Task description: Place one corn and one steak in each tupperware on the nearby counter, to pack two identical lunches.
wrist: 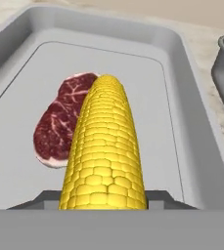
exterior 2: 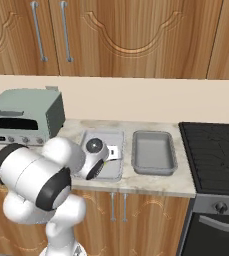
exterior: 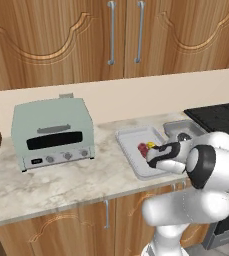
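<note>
My gripper (wrist: pixel 103 197) is shut on a yellow corn cob (wrist: pixel 105 146), which sticks out forward between the fingers, just above the paler tupperware (wrist: pixel 182 97). A dark red steak (wrist: pixel 59 122) lies flat on that tray's floor, partly behind the cob. In the left base view the gripper (exterior: pixel 153 150) hovers over the paler tupperware (exterior: pixel 131 137), with a bit of corn (exterior: pixel 151 145) and steak (exterior: pixel 142 148) showing beside it. The darker tupperware (exterior 2: pixel 153 150) sits empty to the right of the paler one (exterior 2: pixel 103 137) on the counter (exterior: pixel 61 185). The hand (exterior 2: pixel 98 150) covers part of the paler tray.
A pale-green toaster oven (exterior: pixel 53 132) stands on the counter to the left of the trays. The black stovetop (exterior 2: pixel 216 155) borders the counter on the right. Wooden wall cabinets (exterior: pixel 121 35) hang above.
</note>
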Tool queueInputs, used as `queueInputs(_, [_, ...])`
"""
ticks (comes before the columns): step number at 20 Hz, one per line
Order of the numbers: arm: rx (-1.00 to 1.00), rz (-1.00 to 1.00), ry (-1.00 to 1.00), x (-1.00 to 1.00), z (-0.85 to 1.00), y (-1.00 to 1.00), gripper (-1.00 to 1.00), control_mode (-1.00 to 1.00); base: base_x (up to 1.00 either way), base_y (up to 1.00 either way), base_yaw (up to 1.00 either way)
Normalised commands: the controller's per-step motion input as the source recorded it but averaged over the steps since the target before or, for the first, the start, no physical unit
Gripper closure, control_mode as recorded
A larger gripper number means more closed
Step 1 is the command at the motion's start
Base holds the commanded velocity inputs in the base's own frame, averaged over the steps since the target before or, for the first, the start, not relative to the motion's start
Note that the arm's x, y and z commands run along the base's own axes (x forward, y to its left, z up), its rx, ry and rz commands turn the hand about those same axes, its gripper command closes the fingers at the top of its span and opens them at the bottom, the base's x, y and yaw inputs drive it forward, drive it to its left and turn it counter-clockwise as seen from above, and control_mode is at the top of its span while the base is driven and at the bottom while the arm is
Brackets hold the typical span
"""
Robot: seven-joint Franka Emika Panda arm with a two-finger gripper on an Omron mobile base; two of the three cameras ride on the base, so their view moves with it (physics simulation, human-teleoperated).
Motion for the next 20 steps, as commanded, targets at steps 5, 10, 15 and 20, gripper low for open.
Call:
queueInputs(5, [0.00,-0.03,0.00,0.11,-0.02,-0.19,-1.00,-1.00,0.00,0.00,0.00])
queueInputs(10, [0.00,-0.04,0.00,0.09,0.20,-0.22,-1.00,-1.00,0.00,0.00,0.00])
queueInputs(15, [0.00,0.00,0.00,-0.02,0.96,-0.03,-1.00,-1.00,0.00,0.00,0.00])
queueInputs(20, [0.00,0.00,0.01,-0.07,1.00,0.00,-1.00,-1.00,0.00,0.00,0.00])
